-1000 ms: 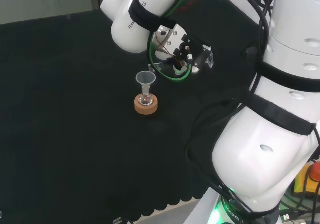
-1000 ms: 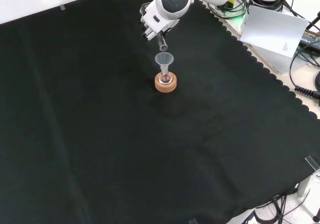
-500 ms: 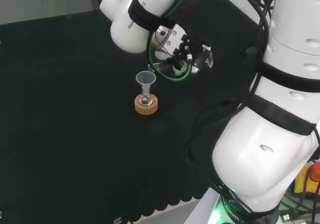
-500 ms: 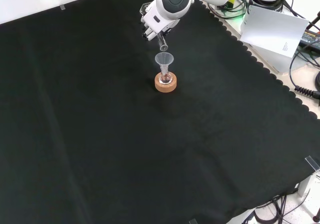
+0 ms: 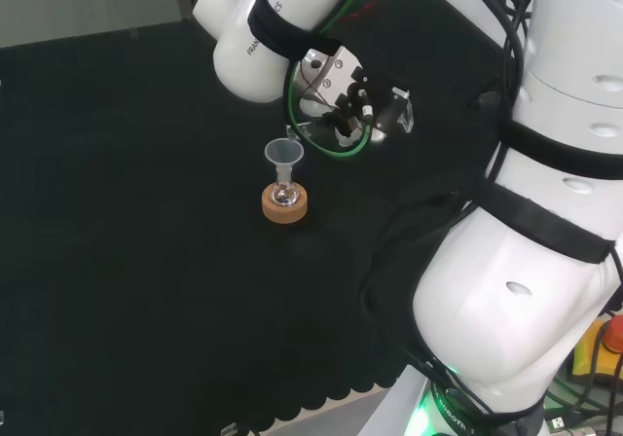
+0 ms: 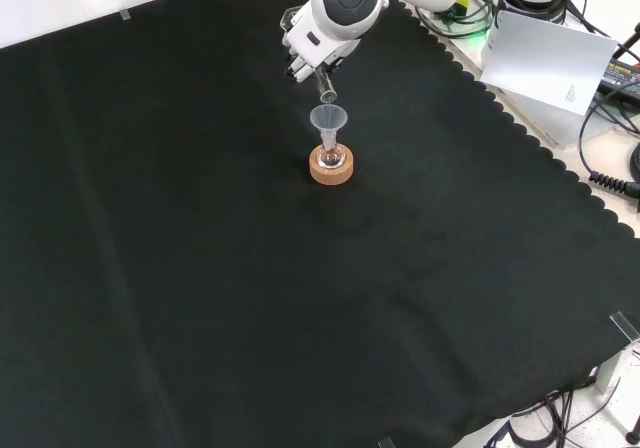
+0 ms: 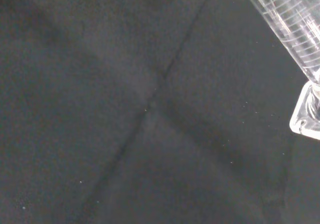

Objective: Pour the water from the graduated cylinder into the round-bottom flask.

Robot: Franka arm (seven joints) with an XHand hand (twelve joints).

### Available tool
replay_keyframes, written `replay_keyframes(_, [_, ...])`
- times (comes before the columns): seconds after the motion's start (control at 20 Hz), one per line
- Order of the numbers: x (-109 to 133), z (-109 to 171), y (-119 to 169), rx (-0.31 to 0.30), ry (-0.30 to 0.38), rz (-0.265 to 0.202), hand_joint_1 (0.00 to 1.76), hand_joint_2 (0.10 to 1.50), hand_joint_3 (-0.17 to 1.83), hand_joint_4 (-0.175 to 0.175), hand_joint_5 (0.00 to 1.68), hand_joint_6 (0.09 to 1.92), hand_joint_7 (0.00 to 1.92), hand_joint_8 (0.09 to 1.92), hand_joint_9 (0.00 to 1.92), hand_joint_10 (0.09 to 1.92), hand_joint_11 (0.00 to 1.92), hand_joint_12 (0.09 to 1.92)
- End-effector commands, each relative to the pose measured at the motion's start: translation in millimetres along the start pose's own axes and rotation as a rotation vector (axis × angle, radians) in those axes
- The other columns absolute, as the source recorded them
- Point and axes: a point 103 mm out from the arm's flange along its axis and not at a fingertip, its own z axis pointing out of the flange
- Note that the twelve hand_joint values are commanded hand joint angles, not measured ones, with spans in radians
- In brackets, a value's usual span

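One flask (image 6: pixel 331 157) sits in one cork ring (image 6: pixel 331 169) on the black cloth (image 6: pixel 200 268), with one clear funnel (image 6: pixel 328 120) in its neck. One ruled cylinder (image 6: pixel 325 89) hangs tilted just above the funnel, mouth down toward it. The hand (image 5: pixel 355 100) is curled round the cylinder; I cannot tell what either vessel holds.

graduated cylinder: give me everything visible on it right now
The graduated cylinder is clear, glass or plastic, with fine ring marks along its tube and a flat, angular foot at one end. It is tipped well over. In the front view its open mouth points down just above the funnel in the flask on the cork ring, apparently not touching it. The hand carries it; the grip itself is hidden. Whether water is inside or running cannot be told.
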Motion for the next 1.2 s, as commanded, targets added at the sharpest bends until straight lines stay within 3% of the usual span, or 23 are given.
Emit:
replay_keyframes(0.05, [11.7, -7.7, 4.8, -0.019, 0.057, -0.009, 1.14, 1.25, -0.17, -0.175, 0.89, 1.18, 1.47, 0.24, 1.64, 0.09, 1.34, 0.64])
replay_keyframes(0.35, [6.8, -8.2, 2.8, -0.065, 0.179, -0.018, 1.14, 1.25, -0.17, -0.175, 0.89, 1.18, 1.47, 0.24, 1.64, 0.09, 1.34, 0.64])
replay_keyframes(0.6, [-0.2, -3.3, 0.6, -0.085, 0.215, -0.013, 1.14, 1.25, -0.17, -0.175, 0.89, 1.18, 1.47, 0.24, 1.64, 0.09, 1.34, 0.64])
replay_keyframes(1.2, [-19.5, 16.4, -7.0, -0.211, 0.461, 0.003, 1.14, 1.25, -0.17, -0.175, 0.89, 1.18, 1.46, 0.23, 1.64, 0.09, 1.34, 0.64])
